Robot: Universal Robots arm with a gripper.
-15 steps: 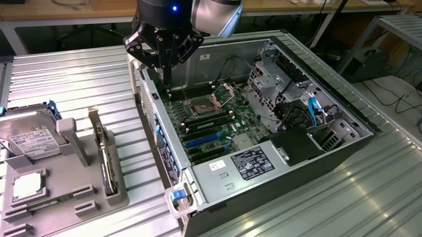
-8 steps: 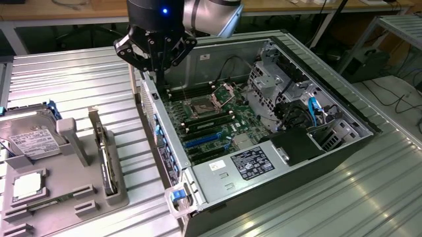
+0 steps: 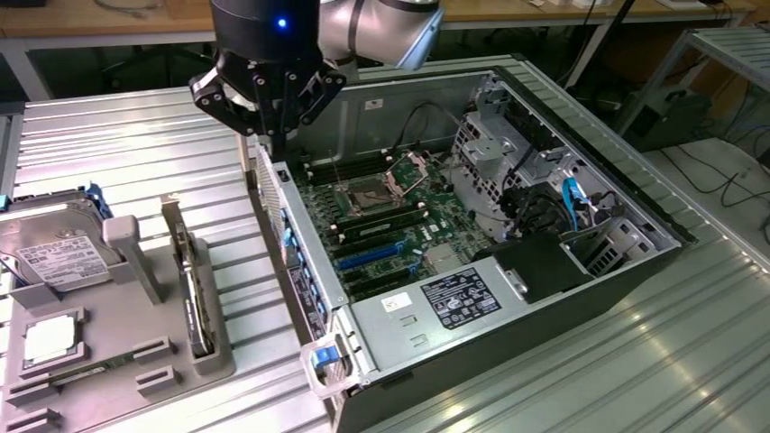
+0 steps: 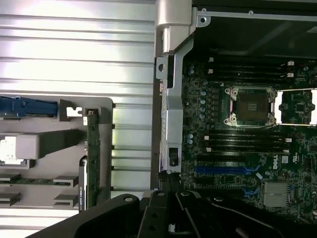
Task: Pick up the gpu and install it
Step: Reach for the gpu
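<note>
I see the tool (image 3: 274,135) in the upper left of the exterior view. It hangs from the arm (image 3: 361,27) with its fingers drawn together and nothing between them. Its tip sits just above the rear edge of the open computer case (image 3: 626,194), at the case's corner nearest the exterior view's left.

The gpu (image 3: 193,298) is not in the tool. It stands on edge in a slot of the grey fixture tray (image 3: 121,361) at the lower left of the exterior view, its silver bracket end pointing toward the top of the frame. It is well apart from the tool and beside the case's outer wall. In the wrist view I see the same card as a thin green strip (image 4: 92,148) upright in the tray.

A hard drive (image 3: 49,253) with a white label lies in the same tray, further to the exterior view's left. Inside the case the motherboard (image 3: 385,234) lies exposed, with blue expansion slots (image 3: 367,257) toward the frame's lower middle. Tray and case both rest on the ribbed metal worktop (image 3: 121,144).
</note>
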